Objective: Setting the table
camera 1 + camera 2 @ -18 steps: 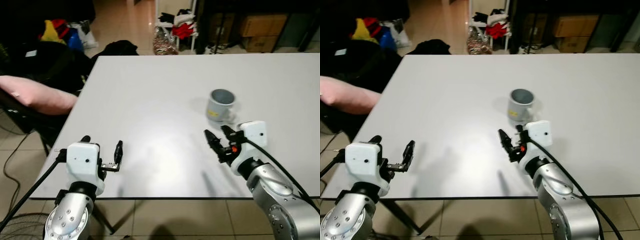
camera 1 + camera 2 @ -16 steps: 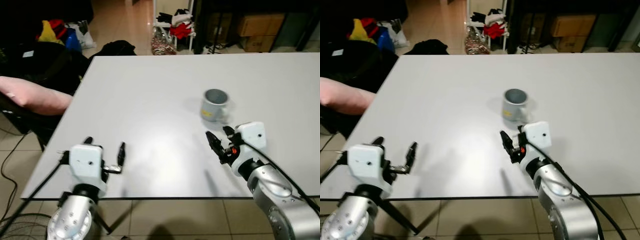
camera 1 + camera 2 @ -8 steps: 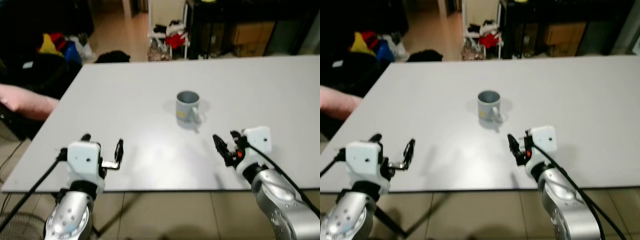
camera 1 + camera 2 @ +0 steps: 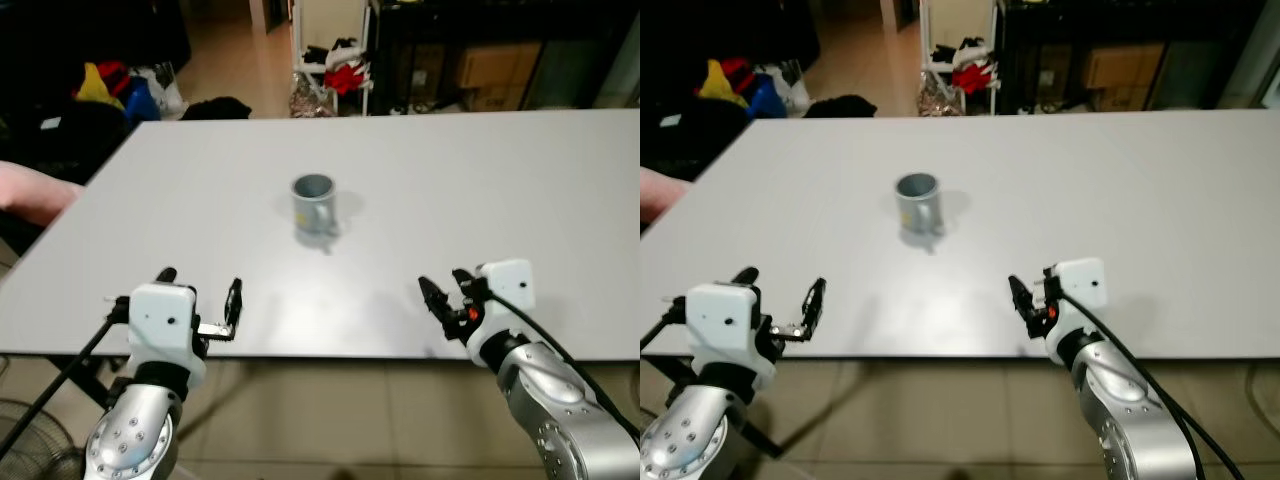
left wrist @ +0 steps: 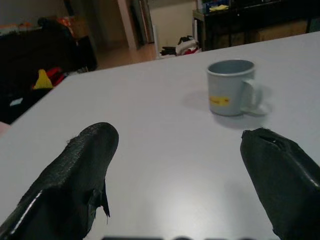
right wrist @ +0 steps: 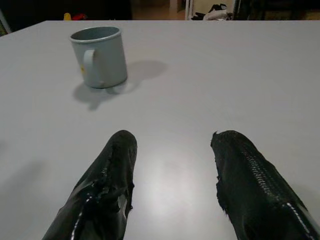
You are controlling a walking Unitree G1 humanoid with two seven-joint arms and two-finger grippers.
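Nearest the robot, both grippers hover at the front edge of the table (image 4: 520, 190), holding nothing. The left gripper (image 4: 200, 299) sits over the left front corner with its fingers spread wide; the right gripper (image 4: 444, 294) sits over the front edge further right, its fingers parted too, a little less. Each hangs well above the white top, but a careless drop of either arm could knock a fingertip against the edge.

Further in, between the two arms and well apart from both, stands the one thing to be set: a grey mug (image 4: 313, 203), upright, with a yellow label on its side and its handle turned toward the robot and slightly right. It is alone on the bare top; nothing blocks a reach from either side. The likely trouble is the grab itself: a mug is light and slides on a smooth top, so fingers closing off-centre or catching the handle could push or tip it rather than hold it.

Beyond the far edge lie dark clothes and bags (image 4: 90, 90) on the left, a heap of laundry (image 4: 335, 62) in the doorway, and cardboard boxes (image 4: 495, 65) on shelving. None of these is in the way.
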